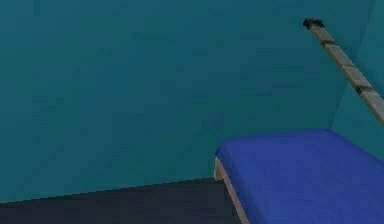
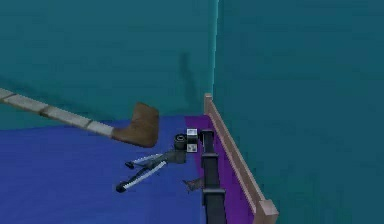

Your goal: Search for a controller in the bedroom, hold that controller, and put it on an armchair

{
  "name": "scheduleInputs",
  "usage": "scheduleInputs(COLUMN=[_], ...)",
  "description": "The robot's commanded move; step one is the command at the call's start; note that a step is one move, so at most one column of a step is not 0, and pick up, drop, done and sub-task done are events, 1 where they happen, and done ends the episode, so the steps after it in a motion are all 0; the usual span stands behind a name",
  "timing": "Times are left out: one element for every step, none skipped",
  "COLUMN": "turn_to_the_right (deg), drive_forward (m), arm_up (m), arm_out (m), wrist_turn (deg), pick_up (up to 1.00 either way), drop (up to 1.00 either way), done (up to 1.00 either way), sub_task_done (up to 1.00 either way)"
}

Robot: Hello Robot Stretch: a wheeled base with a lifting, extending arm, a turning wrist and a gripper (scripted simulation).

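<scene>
Controller hunting is the step in hand, and I cannot tell from these views where the controller lies, so treat it as unfound. Your tool (image 2: 128, 177) hangs over the blue bed (image 2: 60, 170) at the end of the arm (image 2: 212, 195), with its thin fingers pointing toward the arm side view's left. Whether it is open, closed or carrying anything cannot be told.

Just left of the arm is a small dark shape (image 2: 190, 183) low over the cover. It may be part of the wrist or a thing lying on the bed, so do not take it for your target on that alone.

Beyond the fingers, near the tool, lies a long pale banded pole (image 2: 60, 113) with a broad brown end (image 2: 142, 124). I judge it far too long to be a controller, so leave it alone. Keep the tool high enough that a sweep does not drag it.

The wooden bed rail (image 2: 232, 155) runs along the arm side view's right, so mind it when you draw the arm in. Ahead you have the bed's corner, dark floor (image 1: 100, 205) and a teal wall (image 1: 150, 80). Creep the base along the bedside so that more of the cover comes under the side camera. Lower the tool only once a blob's shape and colour clearly fit.
</scene>
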Motion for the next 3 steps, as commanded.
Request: scheduleInputs(turn_to_the_right=[0.0, 0.0, 0.0], drive_forward=[0.00, 0.00, 0.00], arm_up=[0.00, 0.00, 0.00], arm_out=[0.00, 0.00, 0.00], wrist_turn=[45.0, 45.0, 3.0], pick_up=[0.00, 0.00, 0.00], drop=[0.00, 0.00, 0.00], done=[0.00, 0.00, 0.00], sub_task_done=[0.00, 0.00, 0.00])
